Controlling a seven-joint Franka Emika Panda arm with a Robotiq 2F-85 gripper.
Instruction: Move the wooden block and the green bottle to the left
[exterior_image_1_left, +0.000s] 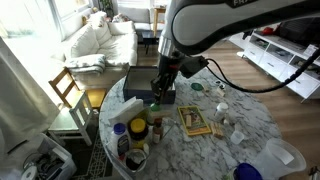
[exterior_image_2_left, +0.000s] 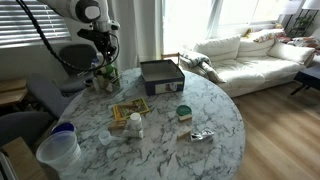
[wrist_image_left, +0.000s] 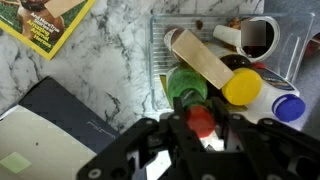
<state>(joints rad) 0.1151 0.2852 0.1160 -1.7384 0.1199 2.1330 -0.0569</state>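
In the wrist view my gripper (wrist_image_left: 200, 120) is shut on the red-capped neck of the green bottle (wrist_image_left: 184, 84), with a finger on each side of the cap. The bottle's body points down at the edge of a clear plastic bin (wrist_image_left: 160, 60); I cannot tell whether it rests on anything. A yellow-bordered magazine (wrist_image_left: 45, 25) lies flat on the marble table at the top left of that view. Both exterior views show the magazine (exterior_image_1_left: 195, 121) (exterior_image_2_left: 128, 112) near the table's middle, apart from the gripper (exterior_image_1_left: 163, 95) (exterior_image_2_left: 106, 68).
A dark grey square tray (exterior_image_1_left: 140, 82) (exterior_image_2_left: 160, 73) sits beside the gripper. The bin holds a wooden block (wrist_image_left: 205, 58), a yellow cap (wrist_image_left: 242, 87), a blue cap (wrist_image_left: 289, 107) and a cup (wrist_image_left: 258, 38). A white jug (exterior_image_2_left: 58, 146) stands at the table's edge.
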